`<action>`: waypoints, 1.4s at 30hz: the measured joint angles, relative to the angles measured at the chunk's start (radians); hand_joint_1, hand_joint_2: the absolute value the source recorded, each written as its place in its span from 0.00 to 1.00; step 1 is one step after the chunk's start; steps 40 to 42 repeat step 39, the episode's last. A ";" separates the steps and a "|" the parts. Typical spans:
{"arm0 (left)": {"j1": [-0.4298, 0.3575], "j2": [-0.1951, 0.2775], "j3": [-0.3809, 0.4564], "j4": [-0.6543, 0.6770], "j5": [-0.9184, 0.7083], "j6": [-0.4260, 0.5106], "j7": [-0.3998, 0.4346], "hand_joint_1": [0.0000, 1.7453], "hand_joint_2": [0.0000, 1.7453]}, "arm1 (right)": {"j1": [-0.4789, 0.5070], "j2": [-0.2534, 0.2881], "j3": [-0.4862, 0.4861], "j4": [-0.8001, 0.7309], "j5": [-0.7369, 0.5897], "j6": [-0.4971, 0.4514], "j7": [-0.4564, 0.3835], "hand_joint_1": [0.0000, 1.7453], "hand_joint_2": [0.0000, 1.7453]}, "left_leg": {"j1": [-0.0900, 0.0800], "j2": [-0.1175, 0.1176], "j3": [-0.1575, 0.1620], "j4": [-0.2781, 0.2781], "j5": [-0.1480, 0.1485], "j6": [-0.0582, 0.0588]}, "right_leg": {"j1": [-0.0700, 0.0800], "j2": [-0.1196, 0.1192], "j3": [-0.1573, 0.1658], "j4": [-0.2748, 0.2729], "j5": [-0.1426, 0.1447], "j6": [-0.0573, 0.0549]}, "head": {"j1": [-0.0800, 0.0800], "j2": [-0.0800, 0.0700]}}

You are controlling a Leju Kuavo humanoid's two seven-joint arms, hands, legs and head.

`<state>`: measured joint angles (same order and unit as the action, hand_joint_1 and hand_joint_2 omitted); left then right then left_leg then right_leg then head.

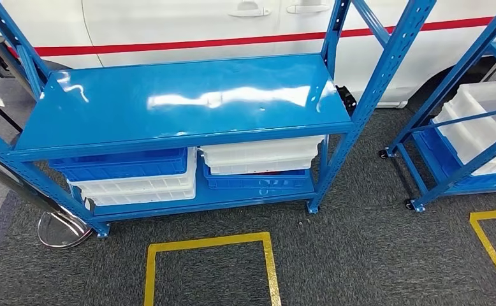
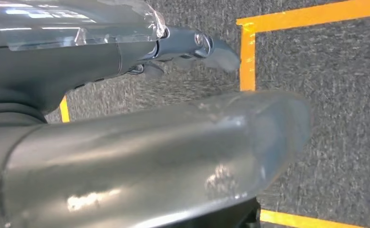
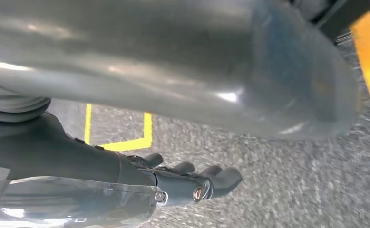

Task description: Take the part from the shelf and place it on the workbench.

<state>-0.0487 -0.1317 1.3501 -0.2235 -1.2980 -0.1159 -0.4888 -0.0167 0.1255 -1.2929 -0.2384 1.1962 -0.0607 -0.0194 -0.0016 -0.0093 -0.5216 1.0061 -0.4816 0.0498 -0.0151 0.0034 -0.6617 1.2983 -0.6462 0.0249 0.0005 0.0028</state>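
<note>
Nothing looks started yet: both arms hang over the carpet, the left hand [image 2: 192, 47] and right hand [image 3: 192, 183] holding nothing, fingers loosely apart. The blue shelf [image 1: 182, 102] has a bare top; stacked white bins [image 1: 261, 156] and blue bins [image 1: 121, 164] below hide their contents, so I can't spot the part.

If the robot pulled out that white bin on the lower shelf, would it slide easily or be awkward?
The white bin looks like thin smooth plastic, so probably light and fairly stiff. It rests on a blue bin, so it should slide but might drag that along. Its contents are hidden.
</note>
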 joint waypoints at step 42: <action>0.002 -0.005 -0.001 0.001 -0.021 0.017 0.005 0.00 0.00 | -0.002 -0.003 -0.014 -0.002 0.038 0.012 0.005 0.00 0.00 | 0.000 0.003 -0.037 0.016 0.021 -0.037 | 0.010 0.001 0.131 -0.277 0.137 -0.034 | -0.013 0.000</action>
